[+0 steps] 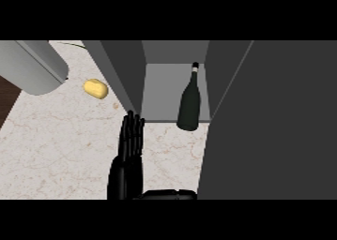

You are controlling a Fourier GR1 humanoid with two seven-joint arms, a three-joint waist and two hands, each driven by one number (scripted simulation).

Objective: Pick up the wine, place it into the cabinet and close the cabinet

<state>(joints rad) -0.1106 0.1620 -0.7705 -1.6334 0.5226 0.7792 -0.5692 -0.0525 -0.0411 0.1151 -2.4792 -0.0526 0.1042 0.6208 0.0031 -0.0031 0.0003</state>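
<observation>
The wine already lies inside the cabinet, neck pointing to the back and base just at the front lip of the floor, perhaps jutting a little over the edge. I hold nothing now, so I judge the placing is done and only the closing is left.

One hand of mine shows, low in the middle of the view, fingers straight and together, pointing up toward the cabinet's left wall. Its fingertips come close to the bottom corner of that wall; I cannot tell whether they touch it. I also cannot say for sure which of my hands it is; coming in left of the big panel, I take it for my left. My other hand I cannot see at all; it may be hidden behind the door.

That door is the large dark panel filling the right side, swung out toward me and standing wide, which is why the opening is bare. To close it I expect I must get fingers behind its outer edge and sweep it across. The bottle's base so near the lip worries me: if it sticks out, the door could catch it.

On the table, well left, sit a small yellow thing and a big grey cylinder, both out of the way.
</observation>
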